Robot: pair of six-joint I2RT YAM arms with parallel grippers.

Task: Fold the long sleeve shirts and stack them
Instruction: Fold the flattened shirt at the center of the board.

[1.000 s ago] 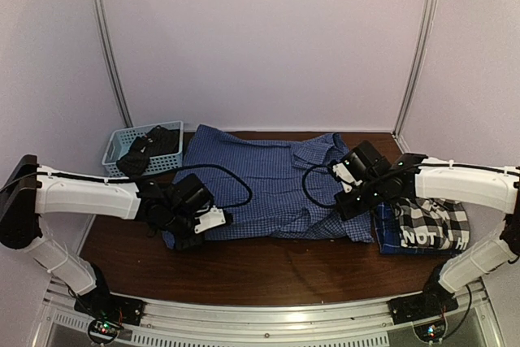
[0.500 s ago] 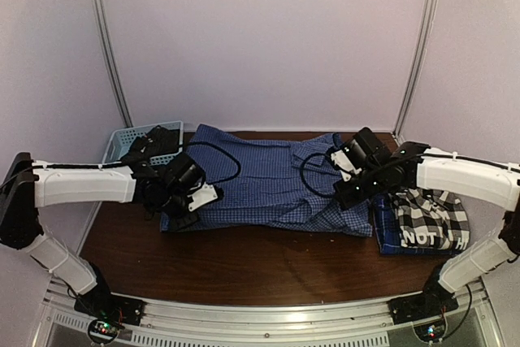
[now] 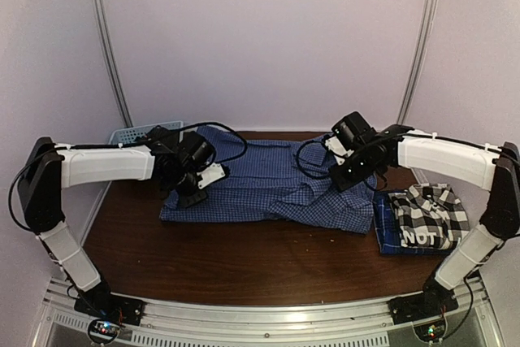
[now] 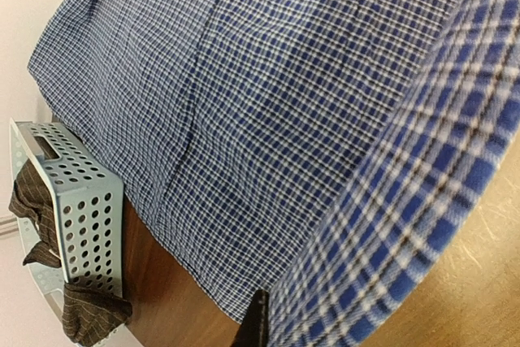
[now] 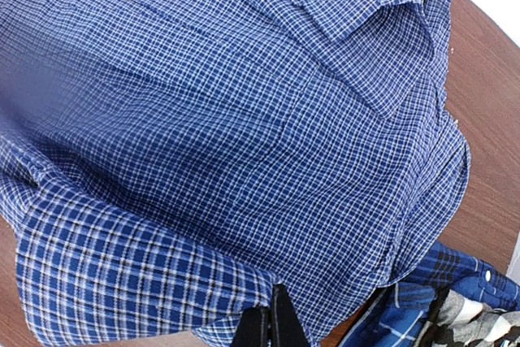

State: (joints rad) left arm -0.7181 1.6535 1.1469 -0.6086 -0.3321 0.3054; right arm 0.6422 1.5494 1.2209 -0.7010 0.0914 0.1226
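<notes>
Across the back half of the tabletop [image 3: 244, 262], blue fine-check shirt [image 3: 268, 188] spread flat, collar toward the right rear. Clamped tight on its near left edge, left fingers [image 3: 192, 197], with a fold of the cloth lifted off the wood. In the left wrist view, only 1 dark fingertip [image 4: 258, 324] visible at the bottom, the raised fold blurred close to the lens. Clamped just as tight on the cloth's right part, right fingers [image 3: 340, 184]. In the right wrist view, dark tips [image 5: 275, 324] pressed together over a doubled hem. Just beside the shirt's right end, black-and-white plaid shirt [image 3: 431, 217] with white lettering, folded on top of darker blue plaid shirt [image 3: 386, 232]. At the rear left corner, light blue perforated basket [image 4: 81, 201] touching the shirt's edge, brown cloth [image 4: 91, 314] hanging over its rim.
</notes>
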